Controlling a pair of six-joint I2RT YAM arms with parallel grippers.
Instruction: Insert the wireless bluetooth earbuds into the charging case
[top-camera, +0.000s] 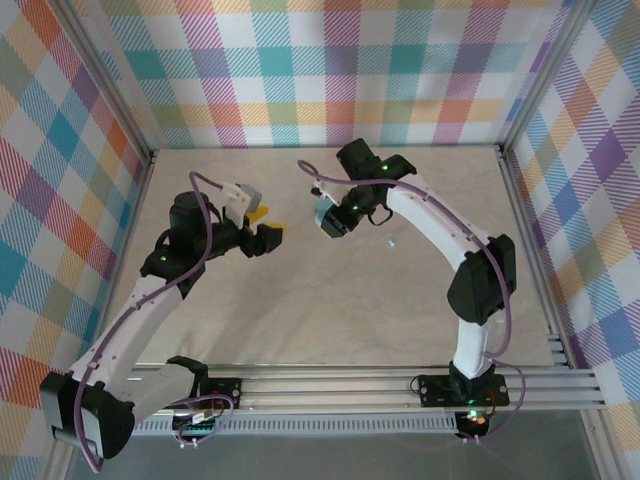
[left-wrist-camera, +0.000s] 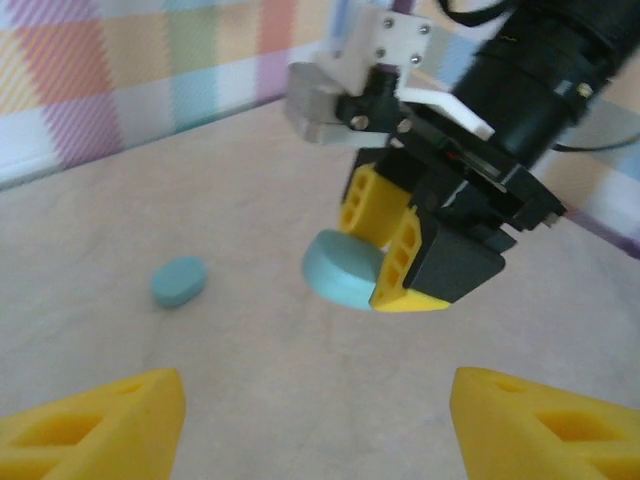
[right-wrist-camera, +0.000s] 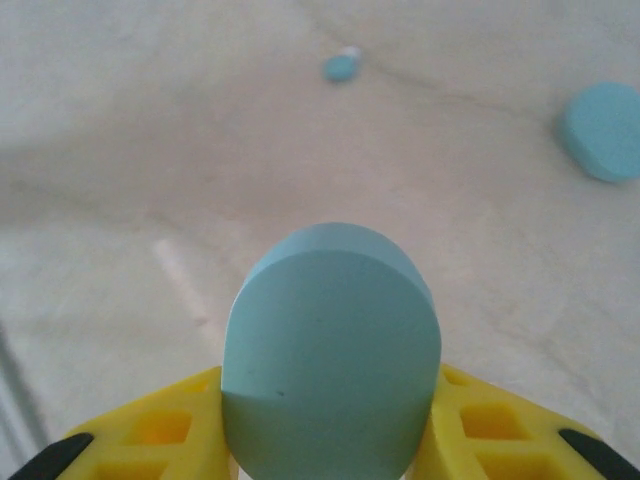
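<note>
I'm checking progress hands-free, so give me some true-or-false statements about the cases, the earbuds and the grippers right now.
1. The right gripper grips a case. True.
2. The left gripper holds an earbud. False: its jaws stand apart with nothing between them.
3. An earbud lies loose on the table. True.
4. Both cases lie on the table. False: the second case lies there, while the first is in the right gripper.

We are seeing bright, even light and faint shadows; the charging case (right-wrist-camera: 330, 360) is blurring up close.
</note>
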